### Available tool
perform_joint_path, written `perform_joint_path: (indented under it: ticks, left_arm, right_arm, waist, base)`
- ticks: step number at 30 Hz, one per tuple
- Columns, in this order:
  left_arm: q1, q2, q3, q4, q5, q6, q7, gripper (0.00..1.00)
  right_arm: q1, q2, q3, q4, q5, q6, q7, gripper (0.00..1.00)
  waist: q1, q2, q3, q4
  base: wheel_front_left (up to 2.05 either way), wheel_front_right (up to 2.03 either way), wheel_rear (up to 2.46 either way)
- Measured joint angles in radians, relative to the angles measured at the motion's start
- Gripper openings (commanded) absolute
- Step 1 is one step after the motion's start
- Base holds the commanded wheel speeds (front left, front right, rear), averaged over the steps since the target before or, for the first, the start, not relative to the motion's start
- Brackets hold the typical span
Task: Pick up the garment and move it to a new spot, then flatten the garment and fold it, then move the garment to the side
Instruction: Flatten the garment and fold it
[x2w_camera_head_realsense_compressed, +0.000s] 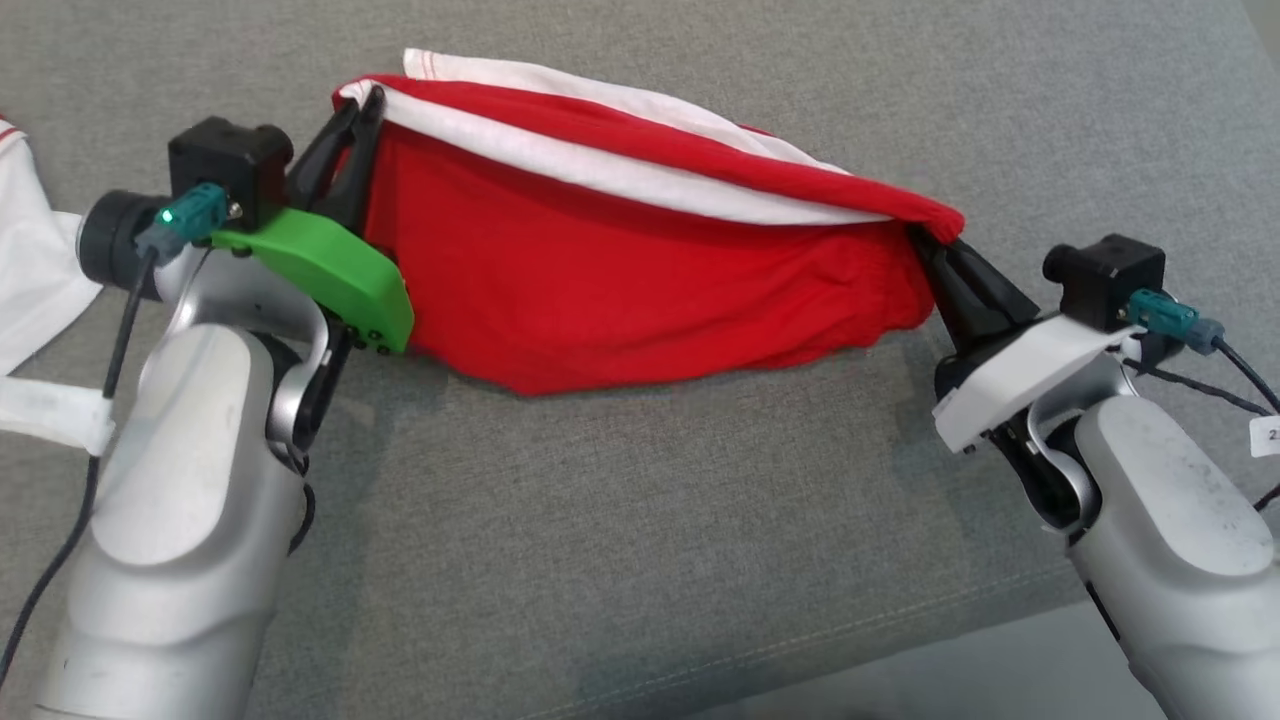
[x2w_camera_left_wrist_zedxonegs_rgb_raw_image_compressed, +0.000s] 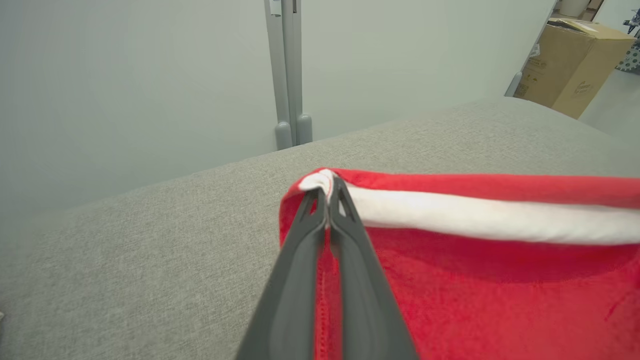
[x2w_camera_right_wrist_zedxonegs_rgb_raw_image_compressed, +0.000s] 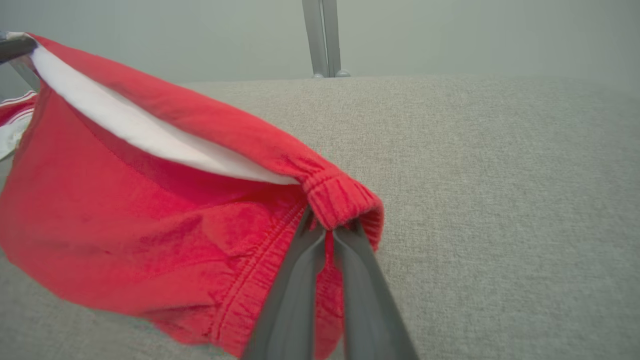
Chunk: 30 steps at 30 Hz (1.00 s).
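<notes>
The red garment (x2w_camera_head_realsense_compressed: 620, 290) hangs as a wide pouch between the two grippers, above the middle of the grey upholstered surface (x2w_camera_head_realsense_compressed: 640, 520). Its upper edge runs from far left to near right and sags slightly between the two grip points. A white band follows that edge, and a second white layer shows behind it on the far side. The lower fold of the garment sits close over the surface; whether it touches the surface cannot be determined.

The left gripper (x2w_camera_head_realsense_compressed: 365, 105) is at the garment's left end. In the left wrist view, its two dark fingers (x2w_camera_left_wrist_zedxonegs_rgb_raw_image_compressed: 300, 260) are pressed together on the corner where the red and white fabric meet, with a seam running down between them. A green cover (x2w_camera_head_realsense_compressed: 330, 275) sits on this wrist.

The right gripper (x2w_camera_head_realsense_compressed: 925, 240) is at the garment's right end. In the right wrist view, its fingers (x2w_camera_right_wrist_zedxonegs_rgb_raw_image_compressed: 295, 280) are clamped on the ribbed red waistband, which bunches over the tips. A white cover (x2w_camera_head_realsense_compressed: 1020, 380) sits on this wrist.

A separate white cloth (x2w_camera_head_realsense_compressed: 30, 250) with red trim lies at the left edge of the surface, apart from the held garment. Beyond the far edge of the surface stands a grey metal post (x2w_camera_left_wrist_zedxonegs_rgb_raw_image_compressed: 289, 75) against a pale wall. A cardboard box (x2w_camera_left_wrist_zedxonegs_rgb_raw_image_compressed: 575, 60) stands on the floor at the far right.
</notes>
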Motion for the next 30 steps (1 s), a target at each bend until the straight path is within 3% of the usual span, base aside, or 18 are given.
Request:
perform_joint_path:
  ticks: [11,12,13,14,15,16,24,30]
  left_arm:
    - [-0.145,0.013,0.017,0.167,0.019,0.007,0.005,0.00]
    - [-0.155,0.009,0.018,0.181,0.019,0.007,0.003,0.12]
    - [-0.164,0.006,0.018,0.191,0.019,0.007,-0.006,0.36]
    - [-0.172,0.001,0.017,0.202,0.019,0.007,-0.013,0.62]
    - [-0.181,-0.003,0.016,0.212,0.019,0.007,-0.022,0.87]
    - [-0.188,-0.007,0.015,0.221,0.019,0.006,-0.028,1.00]
    - [-0.236,-0.021,0.019,0.288,0.016,-0.002,-0.104,1.00]
    - [-0.228,-0.062,0.000,0.372,-0.021,-0.021,-0.102,1.00]
  right_arm:
    - [-0.126,0.063,0.015,0.115,0.015,0.008,-0.015,0.00]
    - [-0.130,0.067,0.015,0.124,0.015,0.008,-0.022,0.13]
    - [-0.136,0.073,0.015,0.134,0.016,0.008,-0.030,0.32]
    - [-0.142,0.077,0.015,0.142,0.016,0.008,-0.033,0.60]
    - [-0.145,0.078,0.016,0.148,0.016,0.008,-0.039,1.00]
    - [-0.148,0.077,0.015,0.154,0.016,0.008,-0.044,1.00]
    - [-0.159,0.069,0.016,0.212,0.016,0.008,-0.063,1.00]
    - [-0.145,0.019,0.006,0.255,0.016,0.008,-0.070,1.00]
  waist:
    - [0.0000,0.0000,0.127,-0.076]
    - [0.0000,0.0000,0.134,-0.081]
    - [0.0000,0.0000,0.139,-0.085]
    - [0.0000,0.0000,0.142,-0.088]
    - [0.0000,0.0000,0.143,-0.091]
    - [0.0000,0.0000,0.142,-0.091]
    - [0.0000,0.0000,0.101,-0.078]
    - [0.0000,0.0000,0.061,-0.063]
  base:
    - [0.00,0.00,0.00]
    - [0.00,0.00,0.00]
    - [0.00,0.00,0.00]
    - [0.00,0.00,0.00]
    - [0.00,0.00,0.00]
    - [0.00,0.00,0.00]
    - [0.00,0.00,0.00]
    - [0.00,0.00,0.00]
